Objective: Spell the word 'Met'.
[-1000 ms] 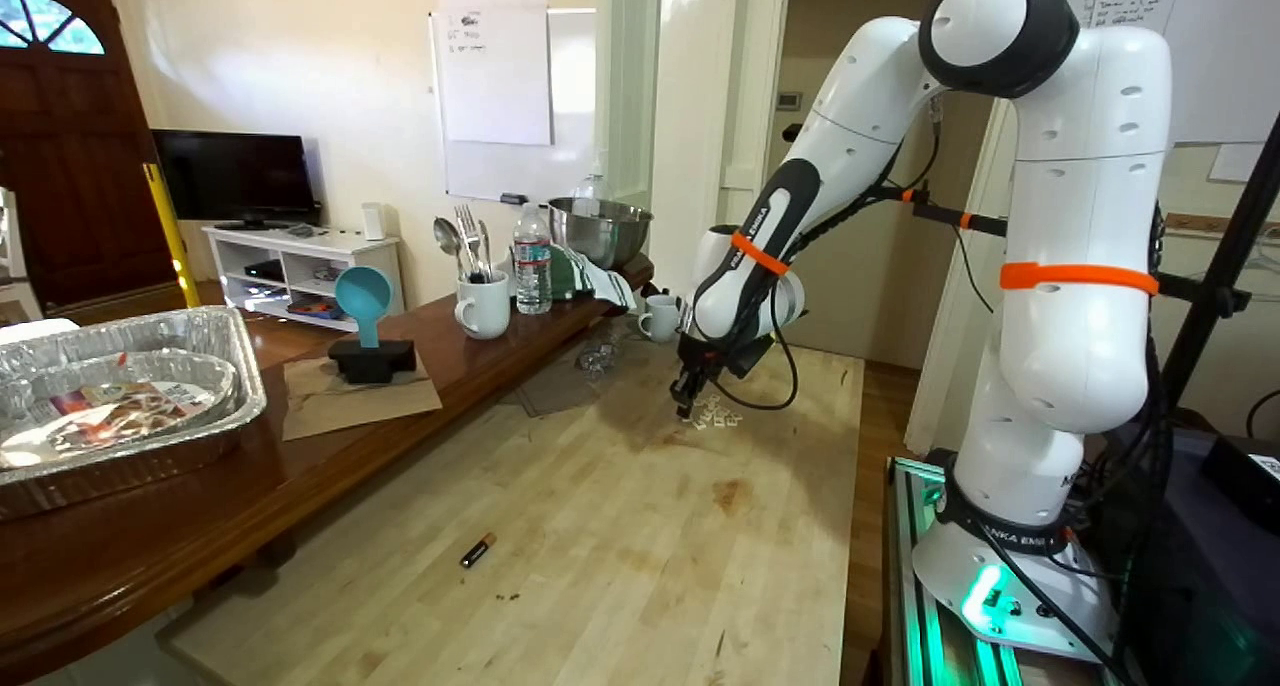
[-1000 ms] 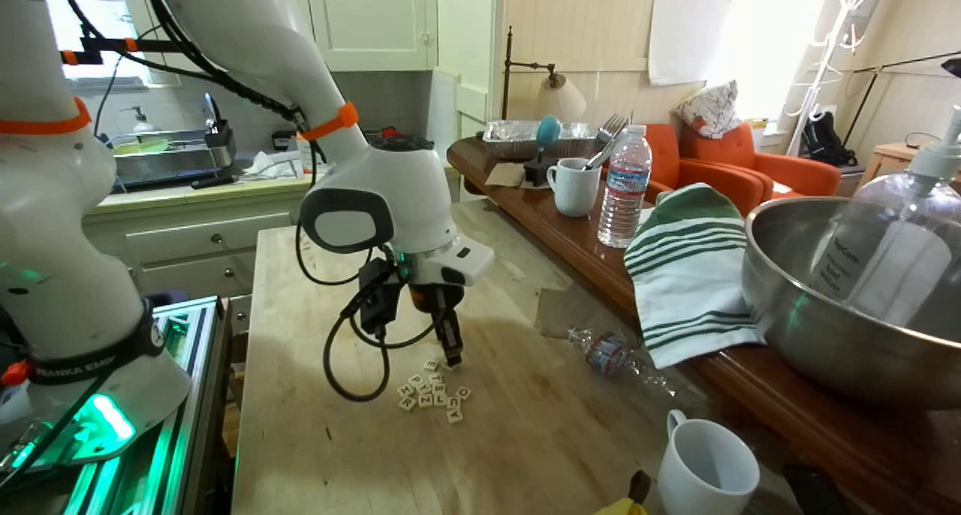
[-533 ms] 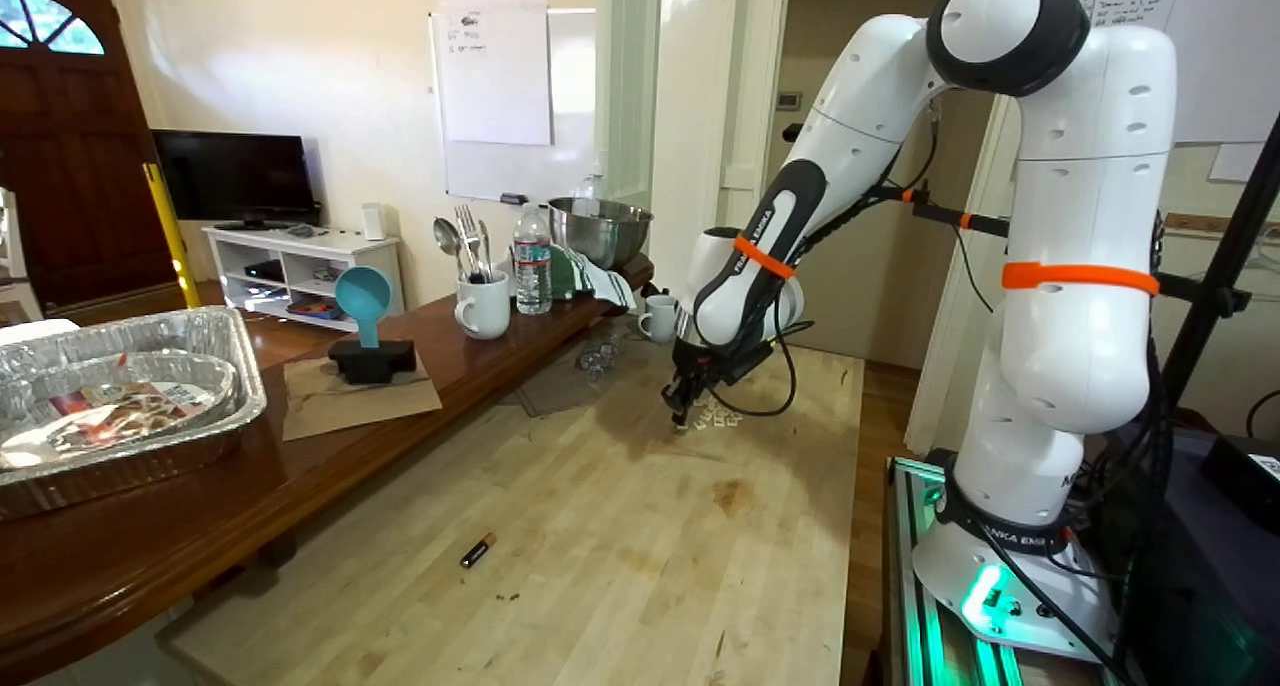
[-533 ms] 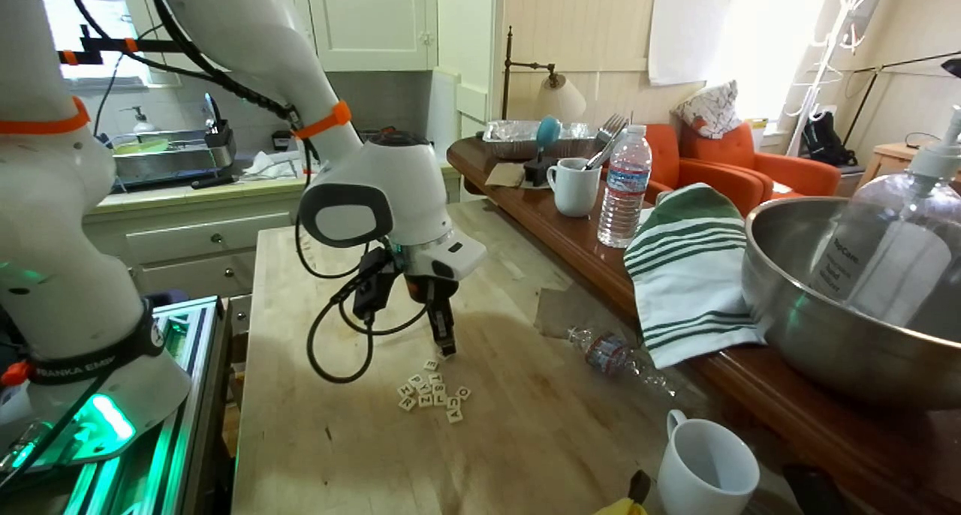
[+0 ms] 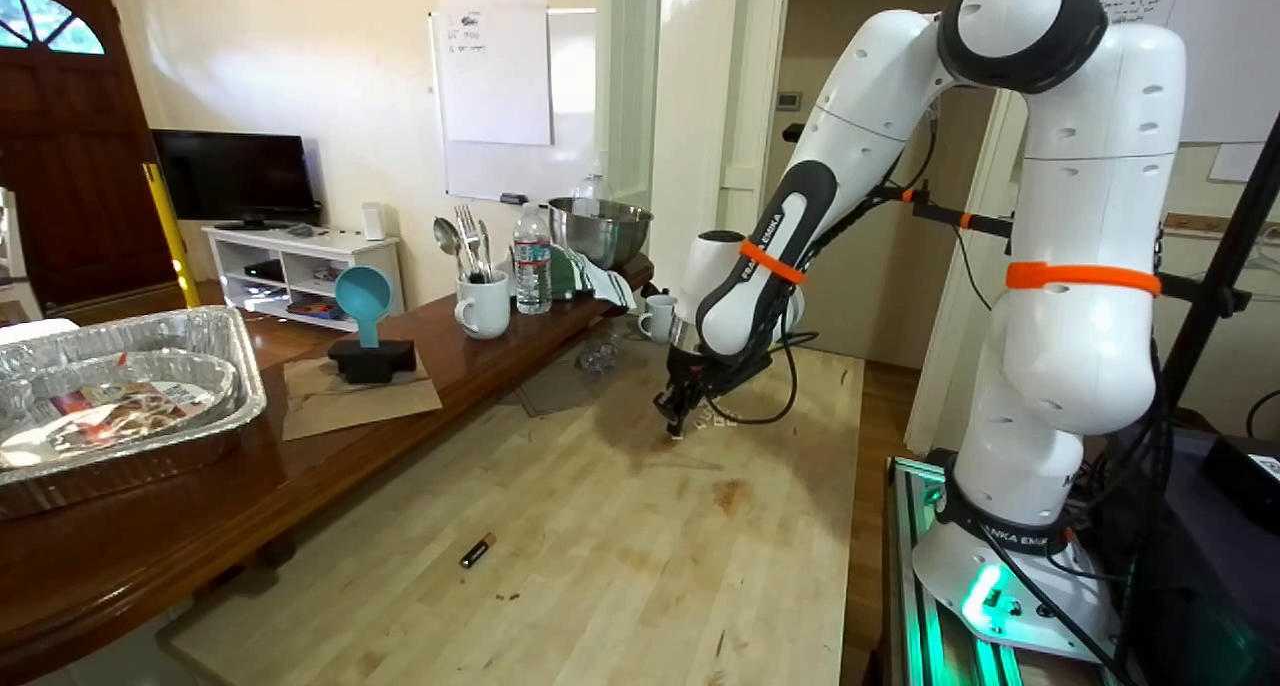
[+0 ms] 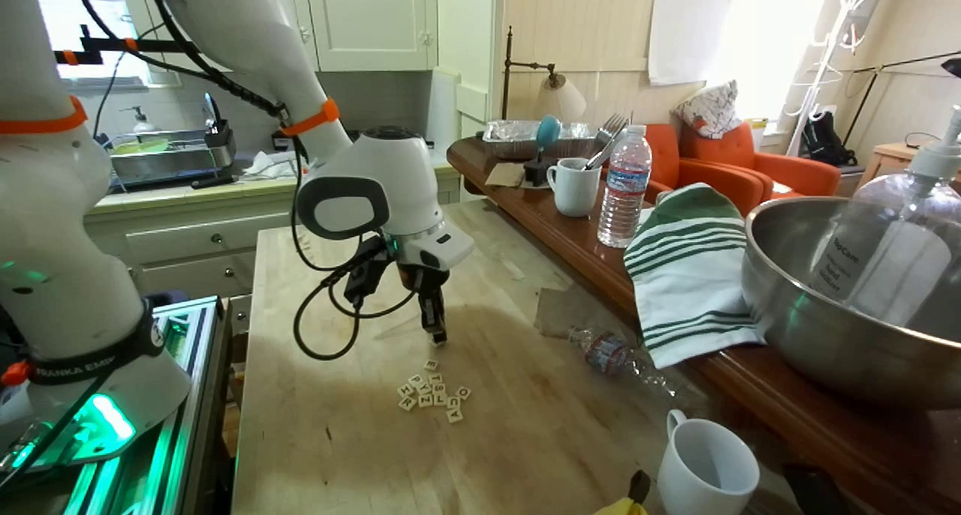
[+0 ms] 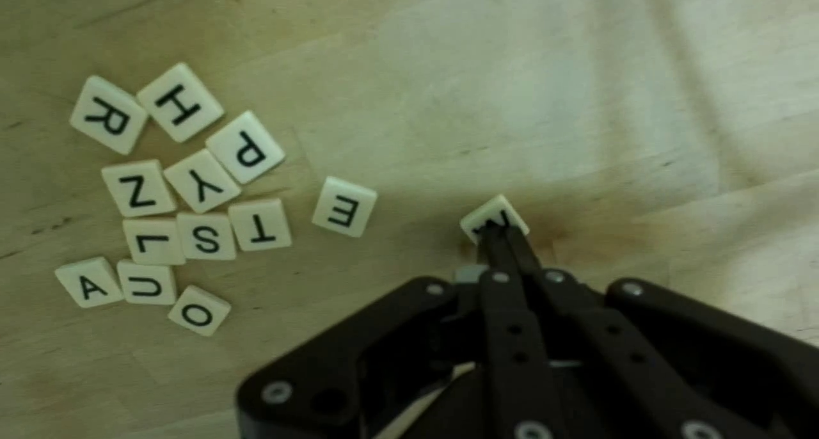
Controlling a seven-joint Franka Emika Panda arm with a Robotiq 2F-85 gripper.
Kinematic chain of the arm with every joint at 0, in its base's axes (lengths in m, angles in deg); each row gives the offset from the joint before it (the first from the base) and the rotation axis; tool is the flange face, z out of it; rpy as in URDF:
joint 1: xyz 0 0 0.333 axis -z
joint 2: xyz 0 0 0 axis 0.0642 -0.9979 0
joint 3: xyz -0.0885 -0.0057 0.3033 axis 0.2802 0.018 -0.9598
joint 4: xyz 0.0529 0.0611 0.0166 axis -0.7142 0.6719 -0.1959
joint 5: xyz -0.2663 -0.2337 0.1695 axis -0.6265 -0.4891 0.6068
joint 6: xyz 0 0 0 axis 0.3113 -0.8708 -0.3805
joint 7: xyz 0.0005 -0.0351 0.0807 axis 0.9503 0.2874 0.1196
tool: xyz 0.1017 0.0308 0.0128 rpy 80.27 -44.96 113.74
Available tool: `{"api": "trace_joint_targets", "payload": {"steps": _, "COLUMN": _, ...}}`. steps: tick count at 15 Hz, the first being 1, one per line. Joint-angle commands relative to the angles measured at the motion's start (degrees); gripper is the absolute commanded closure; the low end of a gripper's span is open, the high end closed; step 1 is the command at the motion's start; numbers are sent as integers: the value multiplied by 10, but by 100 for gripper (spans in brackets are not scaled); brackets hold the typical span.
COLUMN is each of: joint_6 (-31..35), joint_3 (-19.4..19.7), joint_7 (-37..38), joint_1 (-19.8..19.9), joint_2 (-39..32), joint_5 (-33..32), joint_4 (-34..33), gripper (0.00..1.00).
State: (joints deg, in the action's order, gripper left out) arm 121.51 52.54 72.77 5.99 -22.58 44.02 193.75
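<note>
The claw (image 7: 499,226) had its fingers together, tips on or just over a tile (image 7: 491,210) whose half-covered letter was perhaps the M. Nothing was spelled yet: the E tile (image 7: 345,207) at the claw's nine o'clock in the wrist view and the T tile (image 7: 260,225) beyond it seemed left to line up, the T crowded by the S tile (image 7: 206,237) at its nine and the Y tile (image 7: 202,180) at ten. In an exterior view a battery (image 5: 478,550) lay farther along the table (image 5: 650,586) at eight o'clock, out of the way.
</note>
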Motion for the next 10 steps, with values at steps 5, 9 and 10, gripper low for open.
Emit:
{"api": "trace_joint_targets", "payload": {"steps": 5, "joint_6": 19, "joint_3": -31, "joint_7": 123, "joint_1": -39, "joint_2": -23, "joint_5": -5, "joint_4": 28, "gripper": 100}}
{"api": "trace_joint_targets", "payload": {"steps": 9, "joint_6": 22, "joint_3": -25, "joint_7": 157, "joint_1": -47, "joint_2": -23, "joint_5": -21, "joint_4": 25, "gripper": 100}}
{"api": "trace_joint_targets", "payload": {"steps": 10, "joint_6": 20, "joint_3": -25, "joint_7": 158, "joint_1": -47, "joint_2": -18, "joint_5": -22, "joint_4": 26, "gripper": 100}}
